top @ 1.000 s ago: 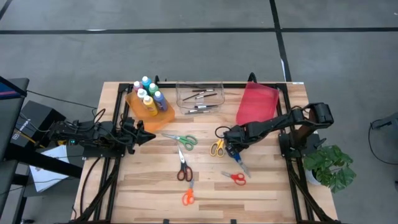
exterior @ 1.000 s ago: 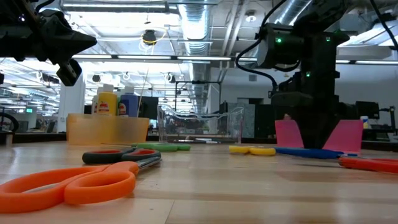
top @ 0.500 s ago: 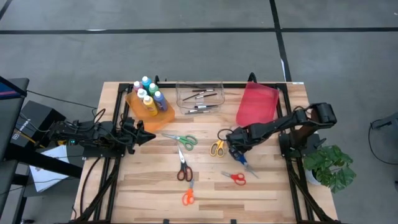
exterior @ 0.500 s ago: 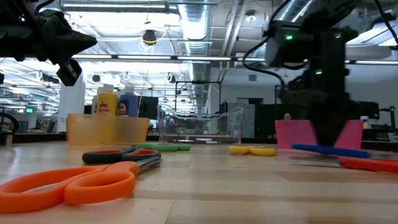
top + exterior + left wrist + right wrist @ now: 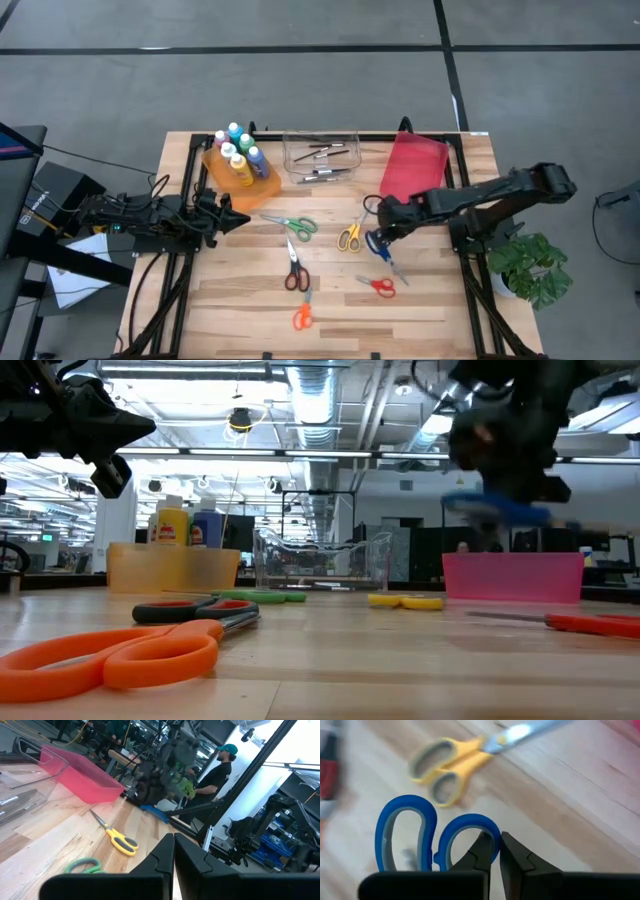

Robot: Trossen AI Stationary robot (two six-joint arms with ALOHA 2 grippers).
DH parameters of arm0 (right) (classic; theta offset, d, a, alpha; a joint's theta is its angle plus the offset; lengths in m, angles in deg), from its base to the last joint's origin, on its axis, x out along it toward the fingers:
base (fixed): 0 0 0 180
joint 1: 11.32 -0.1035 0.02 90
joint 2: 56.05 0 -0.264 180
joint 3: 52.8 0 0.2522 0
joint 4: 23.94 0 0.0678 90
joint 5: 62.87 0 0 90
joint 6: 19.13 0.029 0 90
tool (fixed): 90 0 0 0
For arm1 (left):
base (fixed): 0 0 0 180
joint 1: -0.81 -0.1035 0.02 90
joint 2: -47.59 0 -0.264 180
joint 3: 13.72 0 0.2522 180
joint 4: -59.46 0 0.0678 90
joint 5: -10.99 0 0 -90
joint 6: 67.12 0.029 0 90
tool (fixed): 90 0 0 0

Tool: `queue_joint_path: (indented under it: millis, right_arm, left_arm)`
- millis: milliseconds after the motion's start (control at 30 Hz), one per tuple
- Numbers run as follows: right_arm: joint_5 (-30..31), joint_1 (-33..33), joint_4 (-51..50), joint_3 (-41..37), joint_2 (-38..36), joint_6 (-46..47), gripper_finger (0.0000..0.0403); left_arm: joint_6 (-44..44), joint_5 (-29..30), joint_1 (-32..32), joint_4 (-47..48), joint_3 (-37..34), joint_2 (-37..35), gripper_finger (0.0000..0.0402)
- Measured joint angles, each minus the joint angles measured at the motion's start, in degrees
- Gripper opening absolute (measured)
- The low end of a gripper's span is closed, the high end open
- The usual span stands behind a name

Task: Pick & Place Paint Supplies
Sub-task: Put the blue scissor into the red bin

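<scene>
Left arm: is held up at the desk's point(image 5: 420, 300) left edge, its gripper point(image 5: 236, 219) pointing inward just below the orange bin point(image 5: 262, 187) of paint bottles point(image 5: 238, 153), jaws pressed together, holding nothing. Green scissors point(image 5: 293, 224), dark red scissors point(image 5: 294, 273) and orange scissors point(image 5: 302, 315) lie mid-desk; brushes point(image 5: 322, 160) sit in the clear bin point(image 5: 290, 146). Yellow scissors point(image 5: 349, 236) lie flat. Right arm: stretched inward from the right edge, gripper point(image 5: 380, 236) lifted, jaws pinching the blue scissors point(image 5: 427, 837) by a handle loop, clear of the desk, near the red bin point(image 5: 412, 166). Red scissors point(image 5: 379, 286) lie below.
</scene>
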Motion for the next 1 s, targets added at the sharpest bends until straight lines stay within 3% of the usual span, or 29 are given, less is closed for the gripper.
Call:
queue_joint_path:
  millis: [400, 633, 767, 1000]
  right_arm:
    - [1.6, -0.1, 17.1, 0.1, -12.9, -4.8, 0.001]
    - [1.7, 0.2, 31.9, 0.1, -16.2, -11.0, 0.001]
    - [-1.4, 0.3, 41.7, 0.2, -17.7, -15.3, 0.0011]
    - [-2.0, 0.2, 46.6, 0.2, -20.8, -17.4, 0.0011]
  left_arm:
    - [0.0, 0.0, 0.0, 0.0, 0.0, 0.0, 0.0006]
    - [0.0, 0.0, 0.0, 0.0, 0.0, 0.0, 0.0006]
    - [0.0, 0.0, 0.0, 0.0, 0.0, 0.0, 0.0006]
    - [0.0, 0.0, 0.0, 0.0, 0.0, 0.0, 0.0006]
